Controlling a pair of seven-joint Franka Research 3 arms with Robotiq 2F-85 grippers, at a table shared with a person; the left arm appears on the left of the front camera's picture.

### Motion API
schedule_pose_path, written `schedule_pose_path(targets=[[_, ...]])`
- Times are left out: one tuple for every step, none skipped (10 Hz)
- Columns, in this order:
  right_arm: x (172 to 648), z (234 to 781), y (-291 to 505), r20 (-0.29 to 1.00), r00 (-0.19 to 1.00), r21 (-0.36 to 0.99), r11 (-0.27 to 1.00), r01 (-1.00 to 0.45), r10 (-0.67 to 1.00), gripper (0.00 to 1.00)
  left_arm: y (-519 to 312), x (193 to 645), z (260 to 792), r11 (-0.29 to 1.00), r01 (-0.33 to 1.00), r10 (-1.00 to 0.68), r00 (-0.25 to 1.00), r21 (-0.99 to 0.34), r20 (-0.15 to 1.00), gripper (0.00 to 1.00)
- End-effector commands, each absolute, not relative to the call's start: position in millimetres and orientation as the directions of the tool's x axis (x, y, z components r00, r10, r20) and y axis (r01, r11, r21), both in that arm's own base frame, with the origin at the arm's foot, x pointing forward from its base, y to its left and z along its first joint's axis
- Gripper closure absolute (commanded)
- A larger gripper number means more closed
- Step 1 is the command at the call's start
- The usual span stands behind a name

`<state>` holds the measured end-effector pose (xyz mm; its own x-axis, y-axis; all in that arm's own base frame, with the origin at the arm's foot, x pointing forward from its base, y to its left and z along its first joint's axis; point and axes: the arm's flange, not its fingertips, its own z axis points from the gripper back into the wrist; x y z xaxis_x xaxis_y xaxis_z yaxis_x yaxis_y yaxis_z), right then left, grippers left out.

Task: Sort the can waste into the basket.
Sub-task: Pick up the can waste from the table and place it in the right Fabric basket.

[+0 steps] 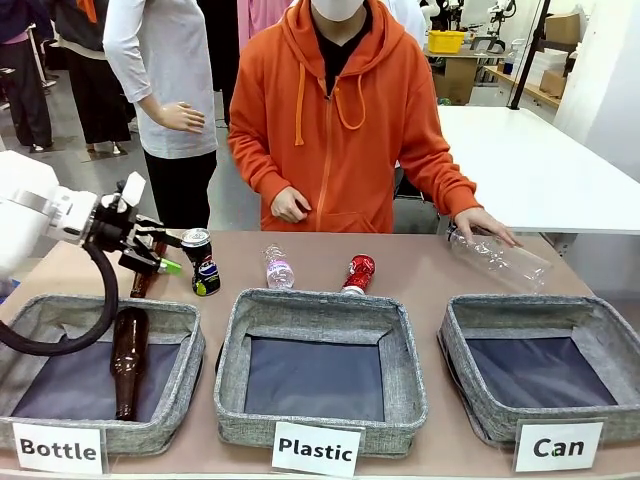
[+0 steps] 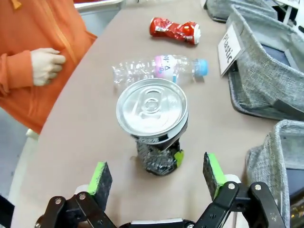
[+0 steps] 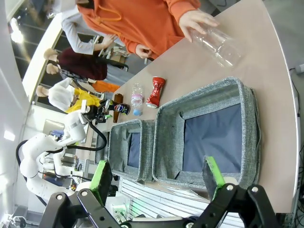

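Grab step here: the left claw [image 2: 156,175] sits wide open and empty, lined up just short of the upright black can [image 2: 152,111] at the table's [image 1: 420,262] left end, so next it should push in, squeeze, then carry across to the Can basket [image 1: 530,308].

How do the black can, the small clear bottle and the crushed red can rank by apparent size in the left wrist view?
1. black can, though it stands nearest the camera, which inflates it.
2. small clear bottle.
3. crushed red can, farthest off.
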<state>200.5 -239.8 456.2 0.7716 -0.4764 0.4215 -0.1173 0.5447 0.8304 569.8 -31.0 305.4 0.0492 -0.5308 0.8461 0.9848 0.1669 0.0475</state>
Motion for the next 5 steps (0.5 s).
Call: schedule_pose_path(targets=[[201.8,458.6,-241.0,0.448,0.757,0.828,0.541,-0.15,-0.475,0.0,-42.0,576.8,297.1,0.147,0.989,-0.516,0.068,0.01,0.854,0.0],[201.8,458.6,-241.0,0.448,0.757,0.828,0.541,-0.15,-0.475,0.0,-51.9,580.2,289.7,0.143,0.99,-0.491,0.085,-0.017,0.867,0.0],[201.8,458.6,-241.0,0.448,0.757,0.828,0.541,-0.15,-0.475,0.0,-58.6,582.9,285.5,0.142,0.989,-0.467,0.092,-0.028,0.88,0.0],[201.8,458.6,-241.0,0.448,0.757,0.828,0.541,-0.15,-0.475,0.0,-63.9,586.1,283.4,0.152,0.987,-0.425,0.109,-0.047,0.899,0.0],[201.8,458.6,-241.0,0.448,0.757,0.828,0.541,-0.15,-0.475,0.0,-67.2,587.3,282.1,0.146,0.987,-0.403,0.123,-0.069,0.907,0.0]])
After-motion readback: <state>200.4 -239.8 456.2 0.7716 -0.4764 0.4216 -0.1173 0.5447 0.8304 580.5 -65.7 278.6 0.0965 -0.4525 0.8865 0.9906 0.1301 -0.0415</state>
